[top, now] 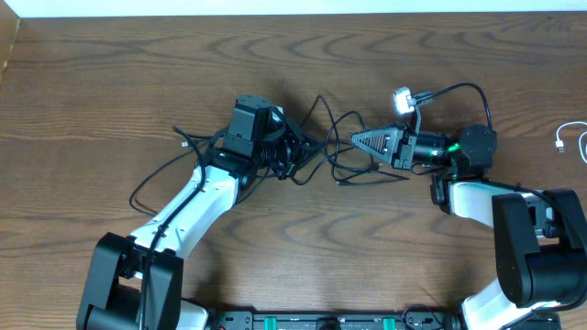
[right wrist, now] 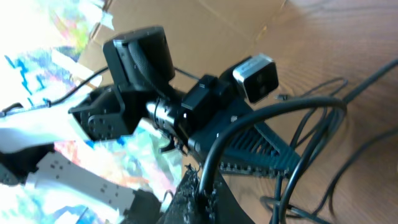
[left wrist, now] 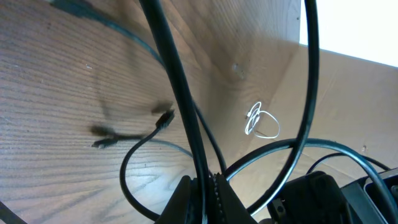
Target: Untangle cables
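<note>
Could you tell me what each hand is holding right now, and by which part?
Left hand and right hand each pinch a black cable along its cord, not at a plug.

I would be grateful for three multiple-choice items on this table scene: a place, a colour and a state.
1. Where does the white cable lie? A in the central tangle; B near the table's right edge; C under the left arm.
2. What colour are the tangled cables? A red; B white; C black.
3. How is the left end effector? A shut on a black cable; B wide open; C holding the white cable.
Key: B, it lies apart at the right; C, every tangled cord is dark; A, its fingers pinch the cord.
</note>
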`<action>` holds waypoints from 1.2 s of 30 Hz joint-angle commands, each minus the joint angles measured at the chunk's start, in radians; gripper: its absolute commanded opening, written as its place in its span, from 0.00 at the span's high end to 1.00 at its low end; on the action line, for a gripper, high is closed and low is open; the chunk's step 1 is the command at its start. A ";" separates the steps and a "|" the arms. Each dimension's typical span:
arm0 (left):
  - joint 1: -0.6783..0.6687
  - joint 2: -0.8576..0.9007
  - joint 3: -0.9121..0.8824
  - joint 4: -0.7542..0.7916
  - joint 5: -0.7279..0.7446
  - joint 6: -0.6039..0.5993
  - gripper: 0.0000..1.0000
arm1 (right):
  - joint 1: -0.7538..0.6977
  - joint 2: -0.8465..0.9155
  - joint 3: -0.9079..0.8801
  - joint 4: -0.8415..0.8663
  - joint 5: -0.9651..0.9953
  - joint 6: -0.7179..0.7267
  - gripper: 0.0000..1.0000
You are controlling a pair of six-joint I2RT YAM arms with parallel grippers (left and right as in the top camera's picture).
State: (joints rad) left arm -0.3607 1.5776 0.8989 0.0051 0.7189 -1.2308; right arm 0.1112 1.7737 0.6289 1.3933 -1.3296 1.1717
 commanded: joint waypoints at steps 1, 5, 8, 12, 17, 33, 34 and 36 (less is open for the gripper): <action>0.003 0.003 0.015 0.003 -0.005 0.000 0.92 | -0.029 0.003 0.006 0.001 -0.049 -0.017 0.98; 0.002 0.003 0.015 0.003 -0.005 0.031 0.34 | -0.076 0.003 0.006 0.001 -0.060 -0.018 0.98; 0.003 0.003 0.015 0.004 -0.016 0.096 0.04 | -0.108 0.003 0.006 -0.010 -0.060 -0.018 0.98; 0.009 0.002 0.015 0.011 -0.007 0.120 0.04 | -0.131 0.003 0.006 -0.130 -0.056 -0.084 0.98; 0.000 0.002 0.015 0.057 0.022 0.132 0.04 | -0.132 0.003 0.006 -0.419 0.032 -0.262 0.98; -0.042 0.002 0.015 0.049 -0.121 0.191 0.04 | -0.130 0.003 0.006 -0.710 0.161 -0.370 0.99; -0.050 0.002 0.015 0.049 -0.146 0.190 0.04 | -0.130 0.003 0.006 -0.710 0.161 -0.370 0.98; -0.075 0.002 0.015 0.054 -0.213 0.158 0.03 | -0.130 0.003 0.006 -0.711 0.161 -0.370 0.98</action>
State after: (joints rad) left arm -0.4068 1.5776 0.8989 0.0540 0.6140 -1.0660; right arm -0.0196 1.7737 0.6289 0.6838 -1.1767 0.8272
